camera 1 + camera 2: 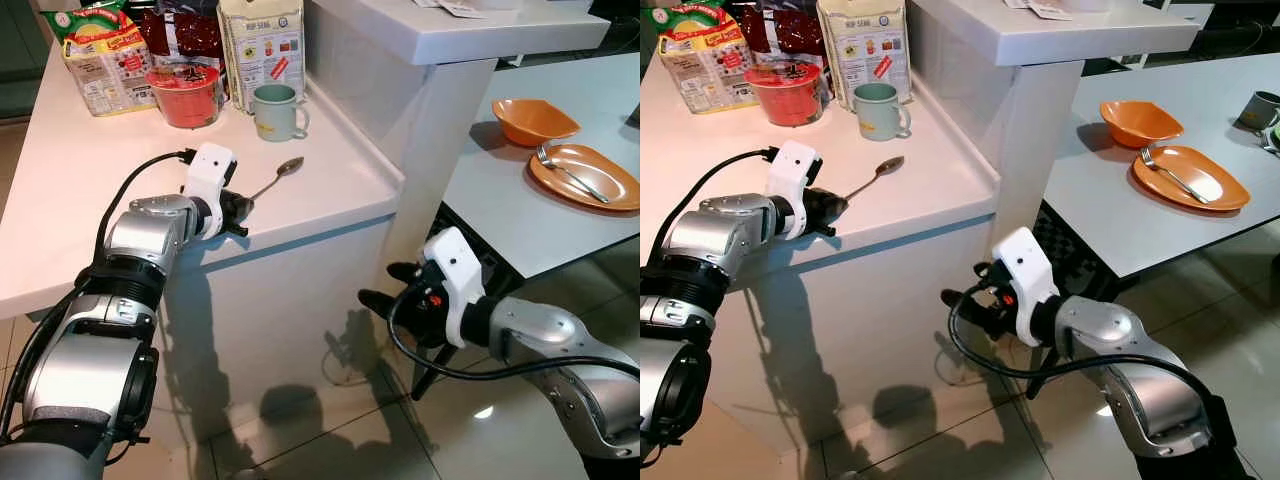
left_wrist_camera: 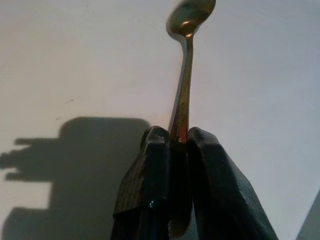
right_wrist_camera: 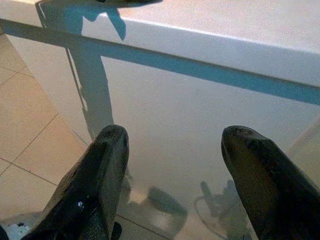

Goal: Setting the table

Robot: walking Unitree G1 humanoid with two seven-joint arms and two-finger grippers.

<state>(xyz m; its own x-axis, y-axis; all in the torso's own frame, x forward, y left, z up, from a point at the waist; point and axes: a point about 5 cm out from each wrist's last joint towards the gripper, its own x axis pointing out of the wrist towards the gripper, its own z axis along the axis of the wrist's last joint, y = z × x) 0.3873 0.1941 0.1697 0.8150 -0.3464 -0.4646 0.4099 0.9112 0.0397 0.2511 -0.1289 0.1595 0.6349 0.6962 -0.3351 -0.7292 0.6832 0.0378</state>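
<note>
A metal spoon (image 1: 279, 176) lies on the white counter (image 1: 60, 200) near its front edge, bowl pointing away from me. My left gripper (image 1: 241, 207) is shut on the spoon's handle (image 2: 181, 112). On the grey dining table (image 1: 520, 215) at the right stand an orange bowl (image 1: 532, 120) and an orange plate (image 1: 585, 176) with a fork (image 1: 566, 170) on it. My right gripper (image 1: 385, 287) hangs low in front of the counter's white side, open, with nothing between its fingers (image 3: 95, 175).
At the back of the counter stand a green mug (image 1: 277, 111), a red cup (image 1: 186, 94) and several food packets (image 1: 105, 55). A raised white ledge (image 1: 450, 30) divides counter from table. Tiled floor (image 1: 330, 430) lies below.
</note>
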